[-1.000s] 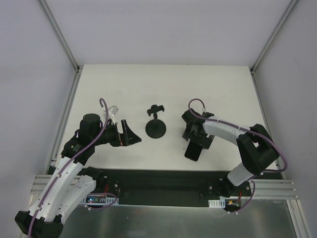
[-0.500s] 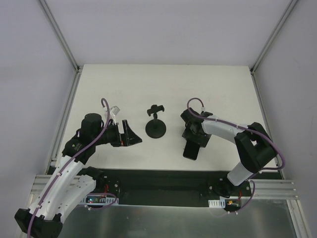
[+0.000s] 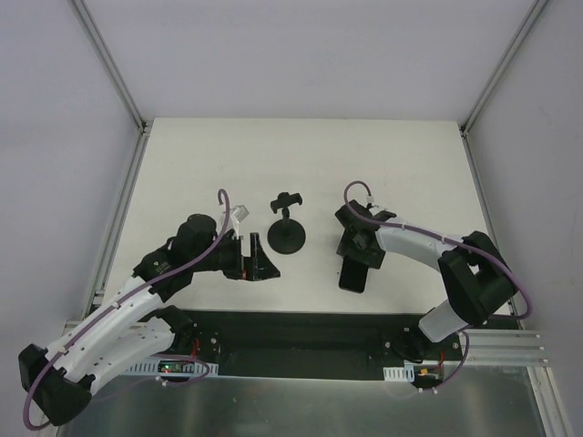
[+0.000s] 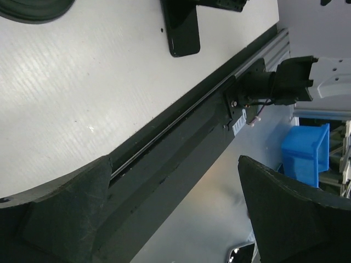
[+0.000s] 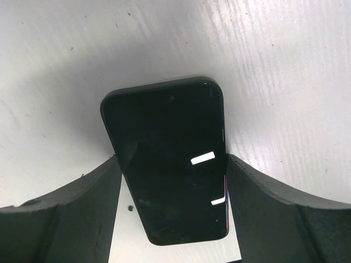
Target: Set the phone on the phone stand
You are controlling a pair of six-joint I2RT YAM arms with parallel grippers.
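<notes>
Clamping the phone [image 5: 167, 164] edgewise, the right gripper [image 5: 171, 170] had not yet brought it to the phone stand [image 3: 288, 229]; the left gripper [image 4: 173, 203] gaped empty

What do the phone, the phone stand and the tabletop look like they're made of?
The phone looks glass-faced: glossy black with sharp bright reflections. The phone stand seems matte black plastic or metal; too small to tell. The tabletop looks like white painted or laminated board, showing faint grain streaks.
</notes>
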